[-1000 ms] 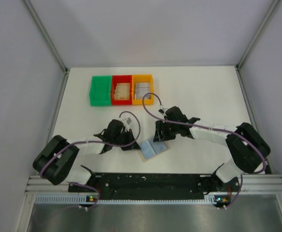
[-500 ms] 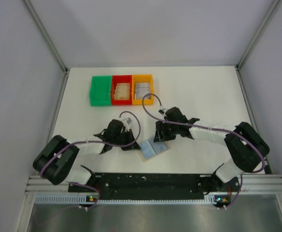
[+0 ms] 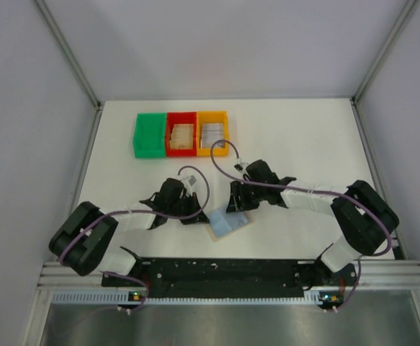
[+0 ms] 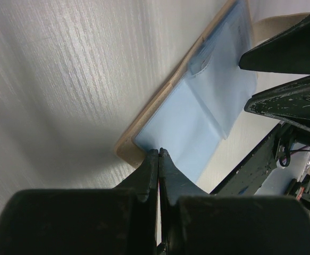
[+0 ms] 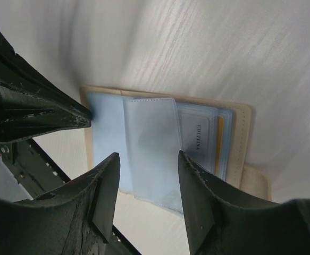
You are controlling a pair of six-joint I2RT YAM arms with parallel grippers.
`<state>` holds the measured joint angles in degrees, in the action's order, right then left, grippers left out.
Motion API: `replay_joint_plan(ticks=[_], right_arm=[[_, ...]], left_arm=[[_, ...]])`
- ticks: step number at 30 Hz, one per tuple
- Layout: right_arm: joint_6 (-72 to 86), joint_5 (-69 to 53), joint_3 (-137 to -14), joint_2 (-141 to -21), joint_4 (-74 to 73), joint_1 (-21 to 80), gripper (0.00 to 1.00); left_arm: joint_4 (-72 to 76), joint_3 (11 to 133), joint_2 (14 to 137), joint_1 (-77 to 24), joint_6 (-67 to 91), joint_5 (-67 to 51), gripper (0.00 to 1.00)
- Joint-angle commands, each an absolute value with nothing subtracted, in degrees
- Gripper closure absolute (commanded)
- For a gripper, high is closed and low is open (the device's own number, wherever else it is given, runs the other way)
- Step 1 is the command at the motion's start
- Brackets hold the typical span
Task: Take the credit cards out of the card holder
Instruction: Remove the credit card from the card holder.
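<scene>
The card holder (image 3: pixel 228 223) lies open on the table near the front, tan skin under blue-grey lining. In the right wrist view its clear sleeves (image 5: pixel 152 143) show a grey card (image 5: pixel 198 139) and a yellow card edge (image 5: pixel 219 144) tucked in the right pockets. My left gripper (image 3: pixel 197 213) is shut, and its tips (image 4: pixel 158 153) rest on the holder's far left corner. My right gripper (image 5: pixel 148 159) is open and empty, hovering just above the holder's middle sleeve; it also shows in the top view (image 3: pixel 237 205).
Three bins stand in a row at the back left: green (image 3: pixel 149 135), red (image 3: pixel 181 135) holding tan cards, and orange (image 3: pixel 212 132) holding grey cards. The two grippers are close together over the holder. My right fingers (image 4: pixel 290 50) show in the left wrist view.
My right arm has shifted slightly to the left over the holder. My left gripper and the holder have not visibly moved.
</scene>
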<state>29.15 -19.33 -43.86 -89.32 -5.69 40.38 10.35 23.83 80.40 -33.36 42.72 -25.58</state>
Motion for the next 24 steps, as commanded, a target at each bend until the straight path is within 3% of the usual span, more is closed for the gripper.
replay_joint_plan(ticks=[1,9,24], right_arm=[[30.1,-23.5,-42.3,-92.0,-3.4,40.2,0.52],[34.3,-29.2,-41.7,-96.1,2.7,42.2,0.54],[39.0,-37.4,-46.4,-96.6,6.7,47.0,0.79]], left_arm=[[10.3,23.7,80.2,-33.5,41.6,-24.3,1.00],[11.0,23.6,80.5,-33.6,41.8,-24.6,1.00],[14.2,21.4,77.0,-33.5,44.6,-23.2,1.00]])
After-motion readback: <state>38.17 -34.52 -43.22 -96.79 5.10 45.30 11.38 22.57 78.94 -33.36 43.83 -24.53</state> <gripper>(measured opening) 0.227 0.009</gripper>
